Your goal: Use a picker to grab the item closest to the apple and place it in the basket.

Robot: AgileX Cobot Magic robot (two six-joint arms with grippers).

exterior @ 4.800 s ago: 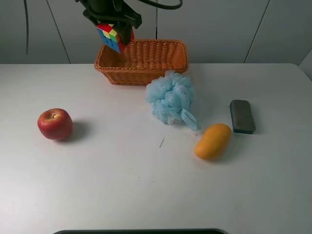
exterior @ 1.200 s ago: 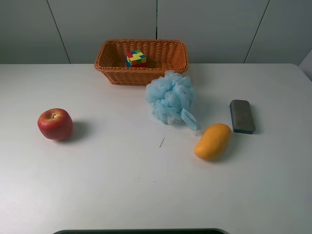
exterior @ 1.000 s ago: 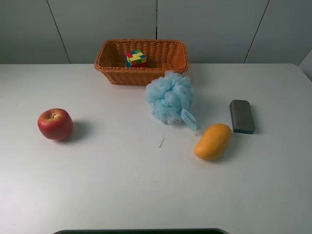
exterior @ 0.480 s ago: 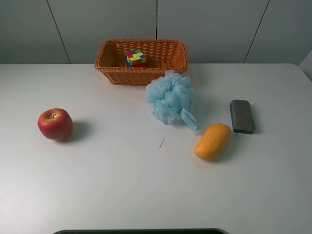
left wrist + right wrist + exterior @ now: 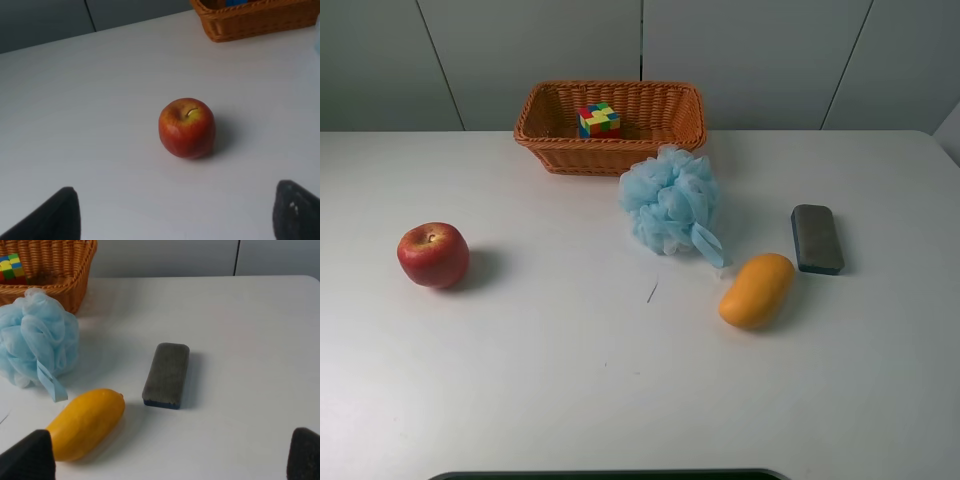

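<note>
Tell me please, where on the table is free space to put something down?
Free: the wide stretch between the apple and the bath sponge, and the whole near side of the table. Crowded: the right side, where sponge, mango and eraser lie close together below the basket.

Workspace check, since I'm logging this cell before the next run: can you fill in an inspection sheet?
Surface: white table, one small dark mark near its middle.
Job's things: apple upright on the table's left side; puzzle cube inside the wicker basket at the back.
Clutter: blue bath pouf in front of the basket; mango and grey eraser block to the right, apart from each other.
Grippers: left gripper open, above the table near the apple, holding nothing; right gripper open, near the mango, holding nothing. Neither shows in the high view.
Cables: nothing seen.
Surroundings: grey wall panels behind the table.
</note>
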